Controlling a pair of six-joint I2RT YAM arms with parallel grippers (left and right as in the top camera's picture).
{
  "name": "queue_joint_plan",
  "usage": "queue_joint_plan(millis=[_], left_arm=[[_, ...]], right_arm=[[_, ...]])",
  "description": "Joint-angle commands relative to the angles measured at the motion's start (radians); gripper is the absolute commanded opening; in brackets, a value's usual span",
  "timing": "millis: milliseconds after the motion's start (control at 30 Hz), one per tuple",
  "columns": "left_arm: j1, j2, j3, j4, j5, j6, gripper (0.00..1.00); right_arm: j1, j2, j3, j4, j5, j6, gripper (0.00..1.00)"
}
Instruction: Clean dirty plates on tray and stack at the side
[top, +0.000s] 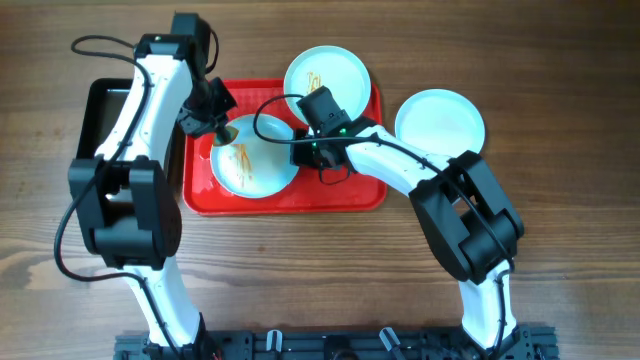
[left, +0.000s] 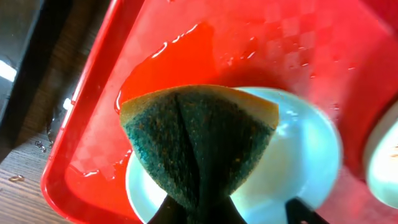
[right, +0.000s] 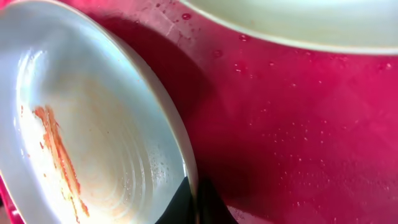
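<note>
red tray (top: 283, 200) sits in the middle of the wooden tabletop (top: 560, 60), and both arms are down over it. at the tray's left end lies the streaked plate (top: 255, 165), orange-brown smears running across its middle, plain to see from the right wrist. the right gripper (right: 194, 205) is onto it: jaws pinched tight on the plate's rim, on the side facing the middle of the tray, the thin edge caught between the two dark fingertips. there's shadow on the tray under that rim, but whether the edge is off the tray i can't tell.

over to the left gripper (top: 216, 126), at the far left part of that same plate: clamped hard on a sponge (left: 199, 143), green scouring side out, yellow along one edge, folded so it fans wide. it hangs over the plate's rim, and whether it's touching or just clear i can't call.

a second plate (top: 327, 78) sits at the tray's far right corner, poking out past the far edge, a few thin orange marks in it. the third plate (top: 439, 122) is off the tray altogether, on the tabletop just beside the tray's right edge, plain and pale.

it's wet out there too: a shiny puddle (left: 168, 62) on the tray near its left edge, and beads of water on the red by the right gripper. a black pan (top: 105, 105) lies on the tabletop just beside the tray's left edge, half hidden under the left arm.
</note>
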Motion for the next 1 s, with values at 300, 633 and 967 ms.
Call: queue_joint_plan(millis=[300,633,967], left_arm=[[-0.087,-0.002,-0.441,0.383,-0.013,0.051,0.04],[-0.085,-0.002,-0.466,0.283,0.272,0.468,0.04],[-0.032,-0.002,-0.451,0.395,-0.332,-0.194,0.04]], right_arm=[[-0.002,0.043,-0.001,0.037,0.012,0.027,0.04],[-0.002,0.043,-0.001,0.037,0.012,0.004,0.04],[-0.002,0.043,-0.001,0.04,0.001,0.002,0.04]])
